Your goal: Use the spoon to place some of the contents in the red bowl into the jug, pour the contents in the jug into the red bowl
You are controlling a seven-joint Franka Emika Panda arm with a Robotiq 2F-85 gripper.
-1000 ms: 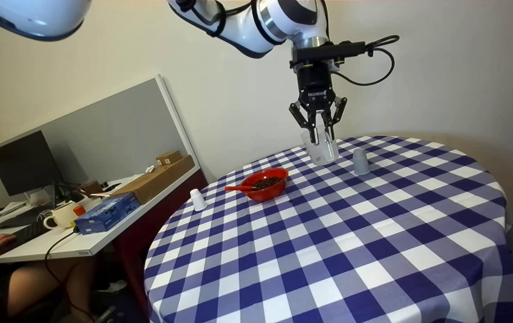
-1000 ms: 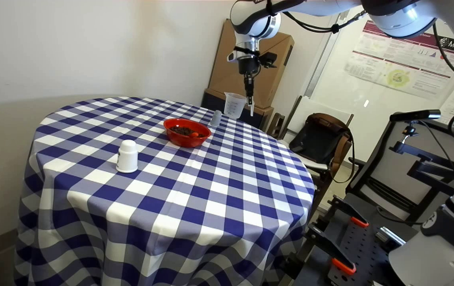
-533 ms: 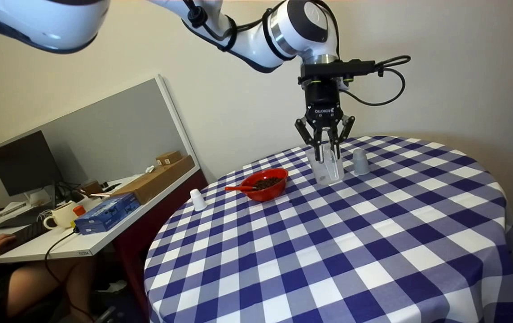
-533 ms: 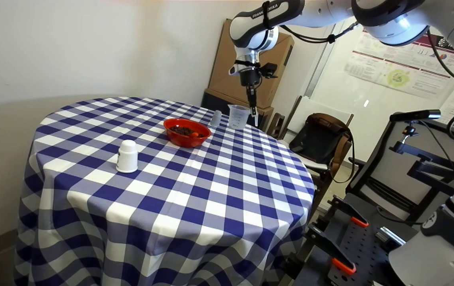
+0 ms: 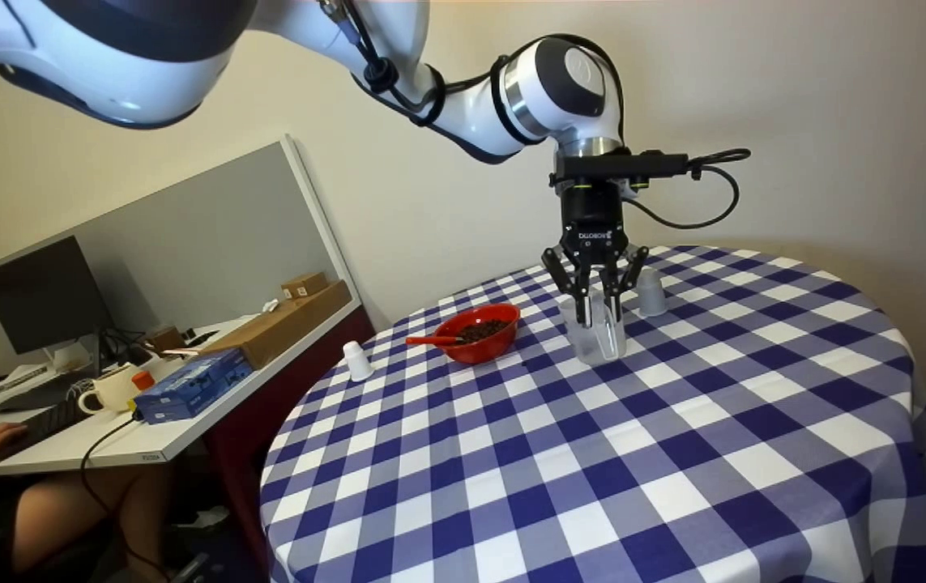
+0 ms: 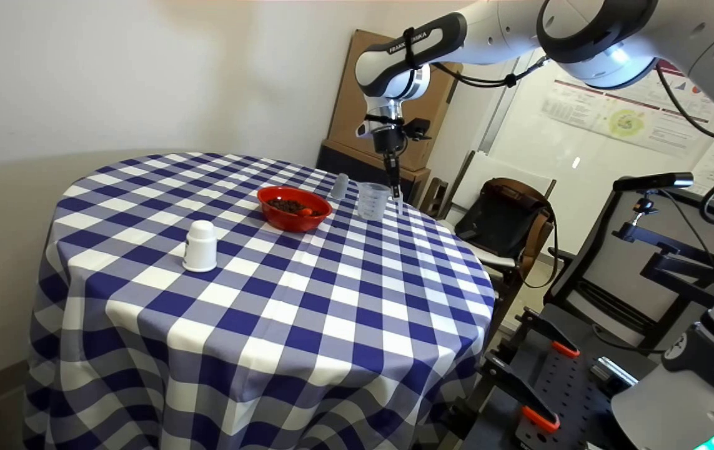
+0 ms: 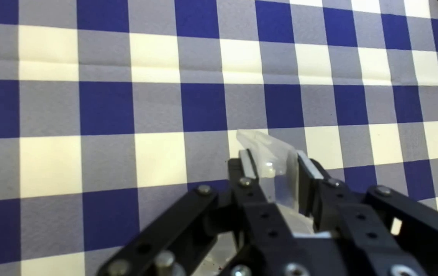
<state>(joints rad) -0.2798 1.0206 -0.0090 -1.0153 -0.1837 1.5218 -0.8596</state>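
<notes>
The clear jug (image 5: 594,348) is upright at table level in both exterior views (image 6: 369,203); I cannot tell if its base touches the cloth. My gripper (image 5: 602,317) points down and is shut on the jug's handle, which fills the gap between the fingers in the wrist view (image 7: 274,165). Most of the jug is hidden behind the gripper there, with a few dark specks inside. The red bowl (image 5: 483,352) stands apart from the jug and holds dark brown bits in both exterior views (image 6: 291,220). A red spoon (image 5: 430,340) rests in it, handle over the rim.
A grey cup (image 5: 651,293) stands upside down close to the jug, also seen in an exterior view (image 6: 340,186). A white cup (image 6: 200,247) stands upside down left of the bowl in both exterior views. The table has a blue-and-white checked cloth (image 5: 560,470). A desk (image 5: 138,437) stands beside it.
My gripper has moved down with the jug in its grasp, bringing the jug from above the table to table level. The bowl, spoon and cups have not moved.
</notes>
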